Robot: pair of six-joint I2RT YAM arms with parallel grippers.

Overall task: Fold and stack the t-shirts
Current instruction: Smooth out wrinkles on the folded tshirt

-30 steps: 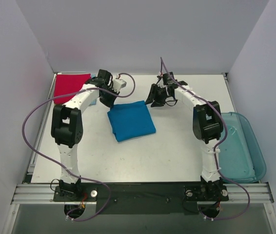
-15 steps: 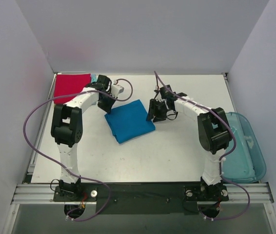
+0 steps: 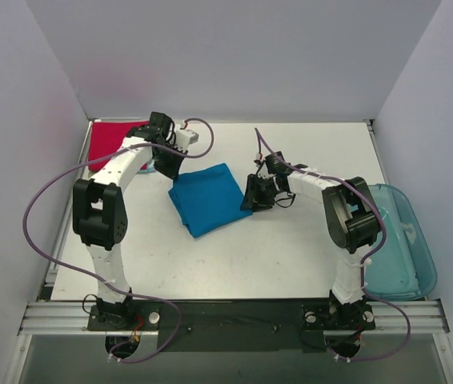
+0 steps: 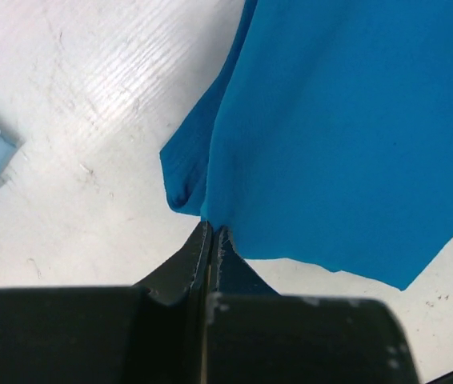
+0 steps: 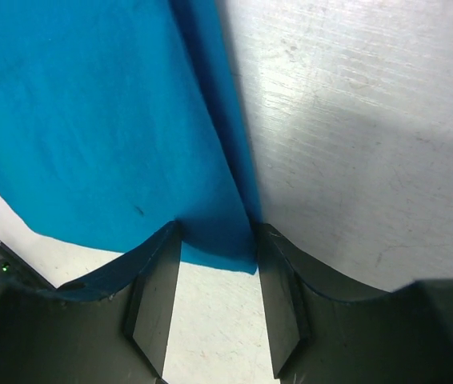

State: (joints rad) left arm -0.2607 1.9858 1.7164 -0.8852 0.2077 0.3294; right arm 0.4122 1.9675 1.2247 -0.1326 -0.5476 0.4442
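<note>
Blue t-shirt [image 3: 209, 198] lies folded, right of the red t-shirt [image 3: 110, 138]. Left jaws pinch its corner; right jaws stand spread astride its edge. Drag low and evenly, keeping folds flat.

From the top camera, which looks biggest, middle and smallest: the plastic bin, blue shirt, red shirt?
Largest: plastic bin.
Then blue shirt.
Smallest: red shirt, though the left arm hides part of it.

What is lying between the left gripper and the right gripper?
The blue t-shirt, seen from the top view: the left gripper pinches one corner, the right gripper straddles the opposite edge.
</note>
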